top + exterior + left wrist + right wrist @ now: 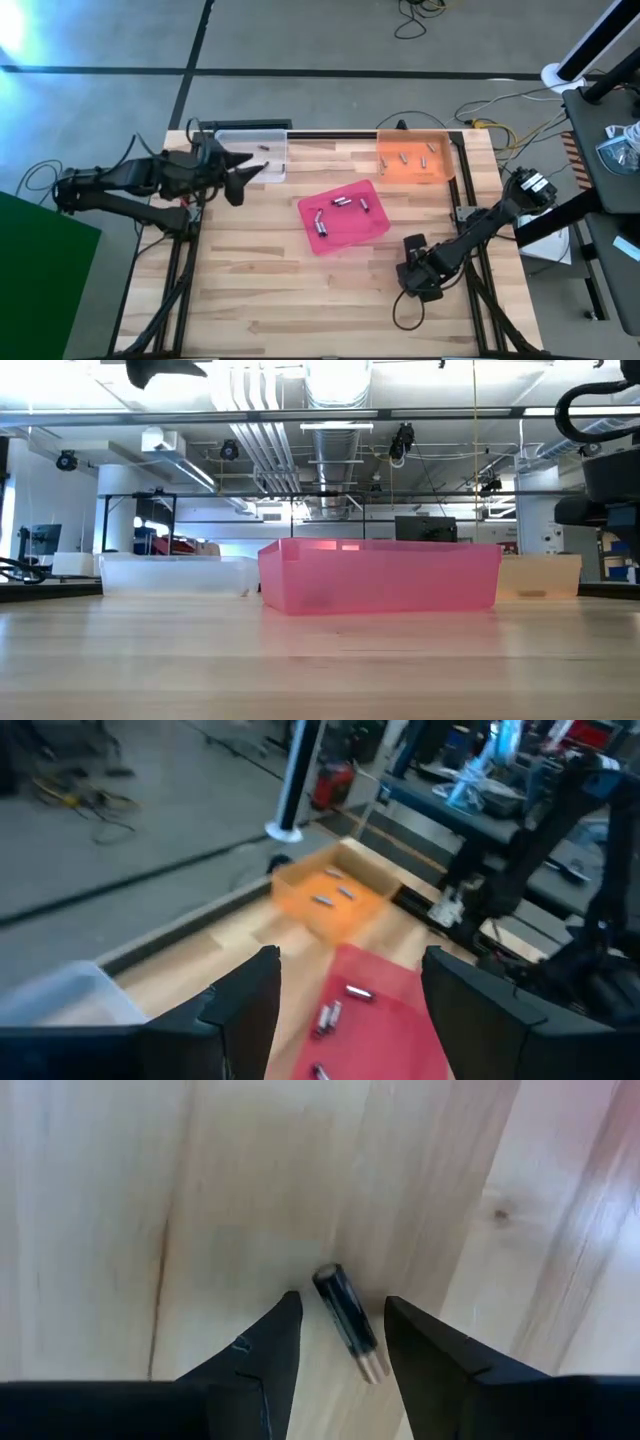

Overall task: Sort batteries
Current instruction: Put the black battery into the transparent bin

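The right pincer (335,1342) is hanging low over the bare wooden surface (300,290), near the pink tray (343,216), with its fingers (262,1345) apart on both sides of one dark battery (348,1323) that is lying flat on the wood, probably so that it can close on this stray one. The left pincer (243,172) is waiting with its fingers also apart and empty, above the surface beside the clear tray (252,150). Several batteries (340,203) are resting in the pink tray and some others (410,157) in the orange tray (414,155), so the sorting seems only partly done.
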Available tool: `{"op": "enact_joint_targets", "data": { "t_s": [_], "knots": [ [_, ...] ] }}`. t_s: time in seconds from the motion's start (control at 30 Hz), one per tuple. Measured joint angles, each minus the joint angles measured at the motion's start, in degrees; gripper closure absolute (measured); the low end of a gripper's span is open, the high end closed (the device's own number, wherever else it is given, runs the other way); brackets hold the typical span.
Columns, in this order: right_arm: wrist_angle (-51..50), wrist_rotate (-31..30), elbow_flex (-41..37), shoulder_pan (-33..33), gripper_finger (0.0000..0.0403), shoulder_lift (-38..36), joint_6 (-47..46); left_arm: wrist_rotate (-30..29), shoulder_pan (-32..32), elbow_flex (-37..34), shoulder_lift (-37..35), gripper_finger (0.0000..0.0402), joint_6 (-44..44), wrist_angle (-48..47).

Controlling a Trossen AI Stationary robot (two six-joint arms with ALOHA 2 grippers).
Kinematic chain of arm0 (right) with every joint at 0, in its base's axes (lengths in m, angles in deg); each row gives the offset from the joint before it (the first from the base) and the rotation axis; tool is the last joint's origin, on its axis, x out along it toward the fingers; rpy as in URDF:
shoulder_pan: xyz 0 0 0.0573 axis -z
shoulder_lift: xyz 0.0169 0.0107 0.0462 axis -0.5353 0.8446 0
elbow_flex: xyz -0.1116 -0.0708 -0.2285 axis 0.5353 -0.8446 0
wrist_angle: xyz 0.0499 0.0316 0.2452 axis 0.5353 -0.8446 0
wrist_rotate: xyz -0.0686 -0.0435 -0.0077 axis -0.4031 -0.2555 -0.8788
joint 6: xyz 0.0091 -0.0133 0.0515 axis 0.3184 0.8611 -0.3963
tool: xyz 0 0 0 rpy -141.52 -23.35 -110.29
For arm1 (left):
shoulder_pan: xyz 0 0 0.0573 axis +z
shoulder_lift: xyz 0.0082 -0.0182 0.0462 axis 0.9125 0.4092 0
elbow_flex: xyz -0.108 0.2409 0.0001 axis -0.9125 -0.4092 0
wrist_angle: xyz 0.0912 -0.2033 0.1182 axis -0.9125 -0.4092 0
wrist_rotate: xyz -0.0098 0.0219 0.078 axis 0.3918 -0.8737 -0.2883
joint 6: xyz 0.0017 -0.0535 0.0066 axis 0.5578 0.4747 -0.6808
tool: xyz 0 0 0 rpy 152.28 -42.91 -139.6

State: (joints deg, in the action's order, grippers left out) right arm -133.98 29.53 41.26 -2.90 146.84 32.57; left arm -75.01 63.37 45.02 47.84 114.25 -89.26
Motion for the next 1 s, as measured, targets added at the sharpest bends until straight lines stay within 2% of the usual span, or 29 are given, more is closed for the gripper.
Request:
{"op": "enact_joint_targets", "data": {
  "t_s": [0.17,0.5,0.7,1.0],
  "knots": [
    [-4.2,-0.2,-2.5,0.0,0.0257,-3.3,-0.2,-5.6,-2.2,3.0,0.5,0.0183,-0.9,-3.8],
    [-0.8,-0.2,-3.4,0.0,0.0234,-4.3,3.1,-7.0,-5.7,1.0,2.3,0.0183,3.5,-0.6],
    [-0.2,0.6,-3.7,0.0,0.0244,-4.3,3.6,-10.6,-6.7,1.0,5.4,0.0183,3.3,0.2],
    [2.9,2.4,-1.6,-0.2,0.0272,-4.2,6.2,-10.7,-7.0,1.0,9.6,0.0183,3.4,2.6]
  ]
}}
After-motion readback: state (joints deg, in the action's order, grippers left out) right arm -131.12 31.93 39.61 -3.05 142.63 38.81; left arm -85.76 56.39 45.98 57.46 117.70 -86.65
